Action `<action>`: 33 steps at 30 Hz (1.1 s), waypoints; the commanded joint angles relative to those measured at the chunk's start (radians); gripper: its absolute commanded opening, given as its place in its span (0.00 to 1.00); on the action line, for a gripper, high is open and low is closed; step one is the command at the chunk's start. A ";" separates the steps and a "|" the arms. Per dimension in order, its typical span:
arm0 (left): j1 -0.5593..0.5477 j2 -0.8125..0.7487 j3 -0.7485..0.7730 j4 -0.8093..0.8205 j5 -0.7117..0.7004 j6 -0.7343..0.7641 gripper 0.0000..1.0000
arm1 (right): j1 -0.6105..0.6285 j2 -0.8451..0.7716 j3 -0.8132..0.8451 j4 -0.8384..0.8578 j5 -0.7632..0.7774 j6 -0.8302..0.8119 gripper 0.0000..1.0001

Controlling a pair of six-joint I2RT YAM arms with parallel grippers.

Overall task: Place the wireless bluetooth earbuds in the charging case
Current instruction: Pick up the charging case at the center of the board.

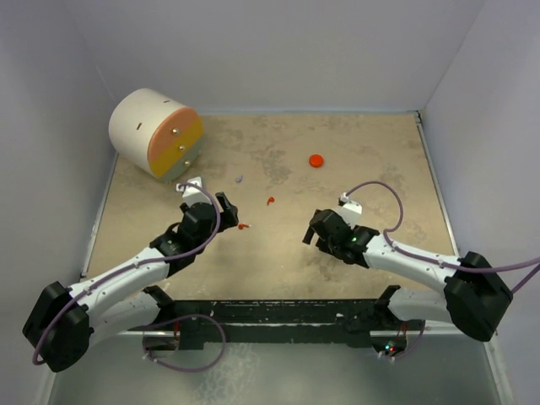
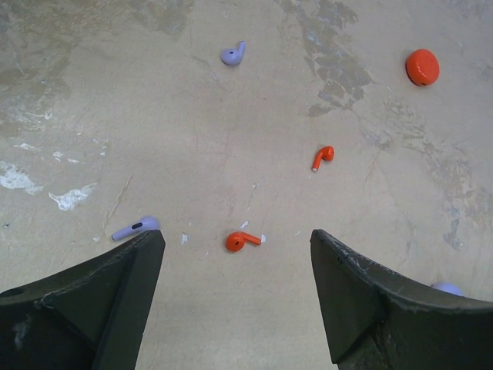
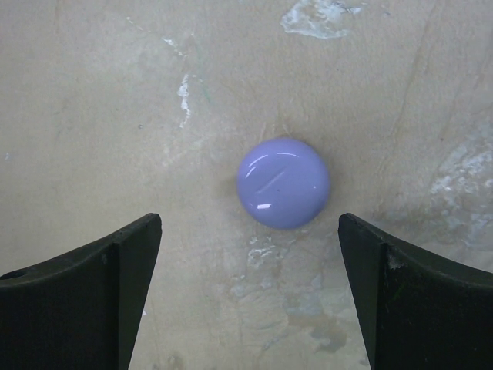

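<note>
left claw (image 2: 236, 262) gapes over the tiny red plastic earbud (image 2: 242, 240) lying on the beige counter (image 2: 192, 139); right claw (image 3: 248, 243) gapes above the round lavender case (image 3: 283, 183). we advise lowering squarely, closing gently.

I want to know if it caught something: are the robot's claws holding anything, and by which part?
Nothing is held. The left gripper is open over a red earbud, and the right gripper is open over the round lavender case.
</note>
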 commanded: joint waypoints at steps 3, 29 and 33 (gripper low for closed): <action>-0.007 -0.026 -0.009 0.038 0.011 0.011 0.77 | 0.005 0.001 0.084 -0.165 0.089 0.080 1.00; -0.007 -0.076 -0.030 0.006 -0.005 0.014 0.77 | -0.012 0.129 0.102 -0.071 0.072 0.028 0.97; -0.007 -0.075 -0.032 0.006 -0.005 0.015 0.77 | -0.025 0.113 0.103 -0.049 0.075 0.005 0.95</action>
